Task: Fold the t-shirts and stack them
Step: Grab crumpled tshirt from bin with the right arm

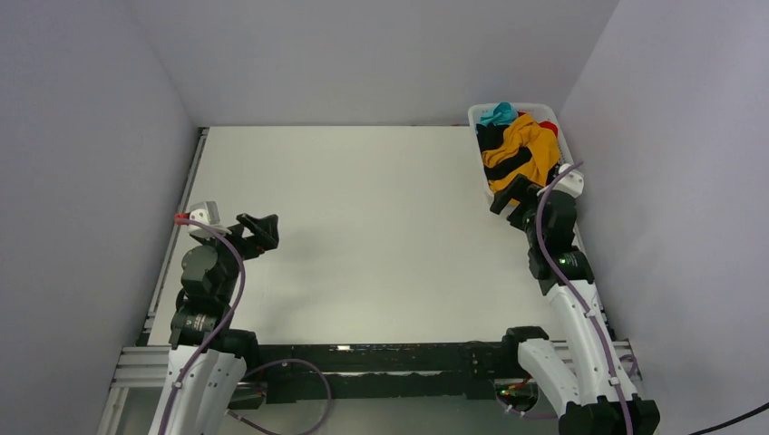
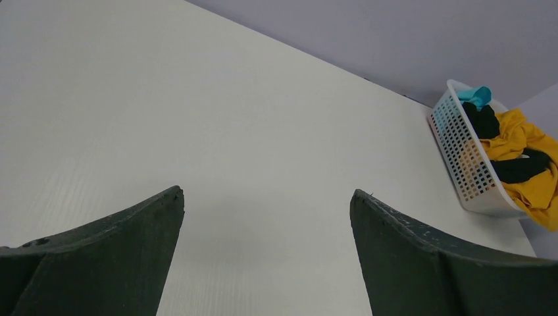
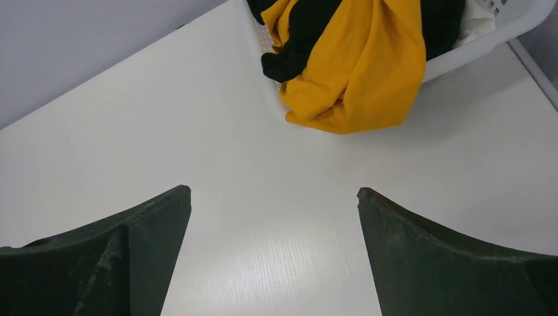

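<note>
Both jaws wide open, nothing held. T-shirts (image 1: 521, 149) heaped in basket (image 2: 464, 155), just ahead of right jaws, far off right of left jaws. Mustard shirt (image 3: 358, 72) spills over rim onto worktop (image 3: 263, 197). Risk: pulling it drags tangled black shirt (image 3: 306, 33) along, or tips basket.

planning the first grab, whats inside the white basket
The white basket holds a mustard-orange shirt on top, spilling over the rim, with black cloth twisted through it and teal cloth and red cloth toward the far end. Anything under the heap is covered.
</note>
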`<action>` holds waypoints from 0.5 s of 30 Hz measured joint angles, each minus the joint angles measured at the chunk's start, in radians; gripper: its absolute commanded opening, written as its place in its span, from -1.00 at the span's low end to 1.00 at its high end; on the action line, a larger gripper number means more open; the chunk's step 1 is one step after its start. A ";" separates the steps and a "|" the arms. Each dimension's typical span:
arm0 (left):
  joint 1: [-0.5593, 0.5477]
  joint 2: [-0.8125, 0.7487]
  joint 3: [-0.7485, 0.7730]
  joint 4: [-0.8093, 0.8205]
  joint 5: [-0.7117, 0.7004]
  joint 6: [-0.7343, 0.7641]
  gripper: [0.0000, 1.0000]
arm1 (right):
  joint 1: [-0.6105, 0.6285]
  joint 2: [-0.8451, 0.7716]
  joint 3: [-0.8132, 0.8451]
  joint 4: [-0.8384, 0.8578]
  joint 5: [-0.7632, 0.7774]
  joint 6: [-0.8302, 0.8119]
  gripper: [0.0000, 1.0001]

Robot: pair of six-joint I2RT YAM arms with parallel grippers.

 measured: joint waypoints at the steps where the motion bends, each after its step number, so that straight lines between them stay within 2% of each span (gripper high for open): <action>1: 0.000 0.000 0.000 -0.001 -0.002 0.001 0.97 | 0.000 -0.007 -0.002 0.001 0.008 0.000 1.00; 9: 0.000 -0.001 0.000 -0.008 -0.015 0.002 0.97 | 0.000 -0.013 -0.013 0.007 0.045 0.001 1.00; 15: 0.000 -0.001 0.000 -0.015 -0.036 0.006 0.97 | 0.000 0.130 0.046 -0.018 0.119 -0.006 1.00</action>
